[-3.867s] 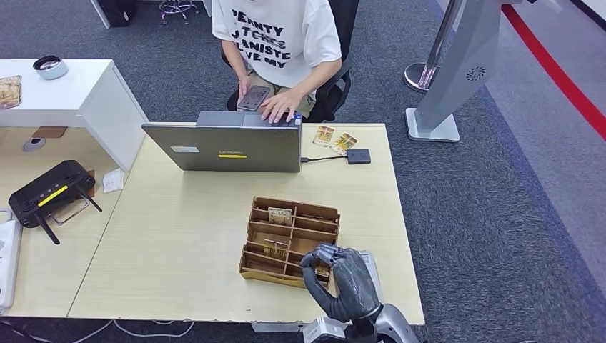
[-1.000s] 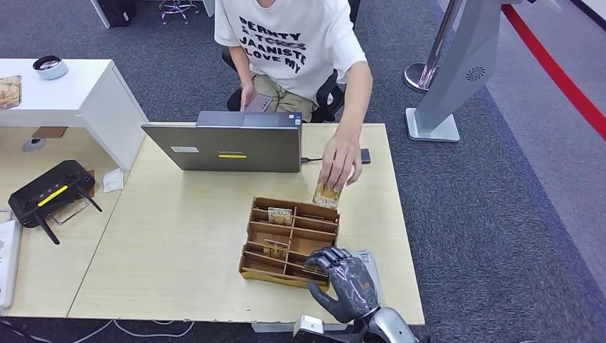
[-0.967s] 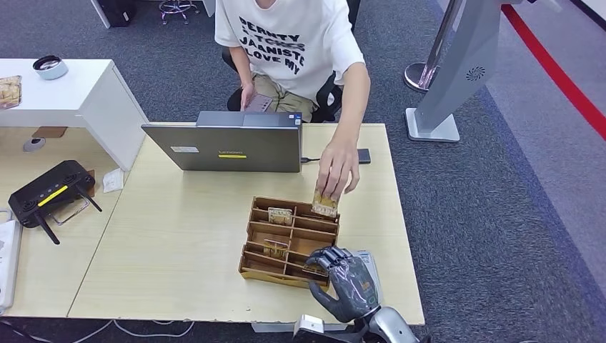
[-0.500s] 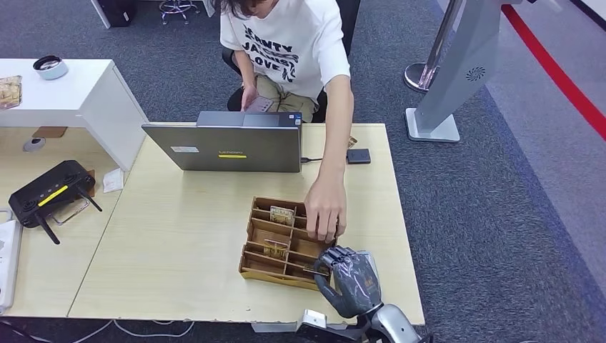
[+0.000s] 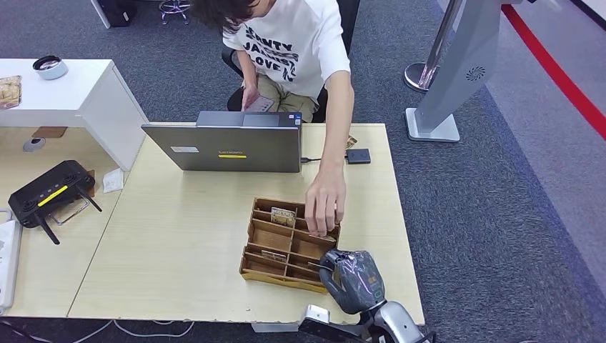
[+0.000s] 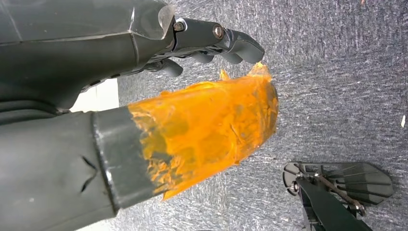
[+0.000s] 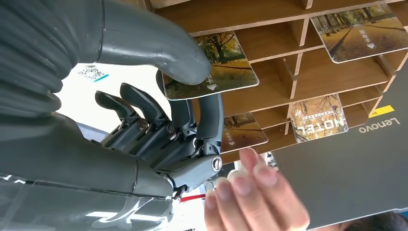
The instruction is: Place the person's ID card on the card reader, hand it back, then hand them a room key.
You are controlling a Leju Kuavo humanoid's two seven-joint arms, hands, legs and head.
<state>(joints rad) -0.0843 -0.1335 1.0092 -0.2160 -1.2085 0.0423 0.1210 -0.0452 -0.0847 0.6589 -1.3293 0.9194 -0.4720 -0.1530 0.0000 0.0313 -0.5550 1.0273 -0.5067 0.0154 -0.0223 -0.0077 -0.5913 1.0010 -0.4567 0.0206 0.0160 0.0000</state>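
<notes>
My right hand (image 5: pixel 351 280) hovers at the near right corner of the wooden card tray (image 5: pixel 271 276). In the right wrist view this hand (image 7: pixel 144 120) pinches a room key card (image 7: pixel 219 67) printed with autumn trees between thumb and fingers, just above the tray's slots (image 7: pixel 269 19). The person's hand (image 5: pixel 325 207) reaches into the tray's far right compartments, and their fingers (image 7: pixel 255 197) appear blurred close to mine. The small black card reader (image 5: pixel 358 156) lies at the far right of the table with a card (image 5: pixel 351 142) beside it. My left hand (image 6: pixel 96 53) hangs over grey carpet, holding nothing, its thumb (image 6: pixel 207 125) wrapped in orange tape.
A grey laptop (image 5: pixel 229 146) stands open at the far side of the table, its lid towards me. More cards (image 7: pixel 317 118) lie in the tray's slots. A black router (image 5: pixel 50 191) sits on the desk to the left. A white cabinet (image 5: pixel 78 93) stands behind it.
The person leaned forward and brought a card from beside the reader down into the tray. My right hand drew back a little from the tray, still holding its card.
</notes>
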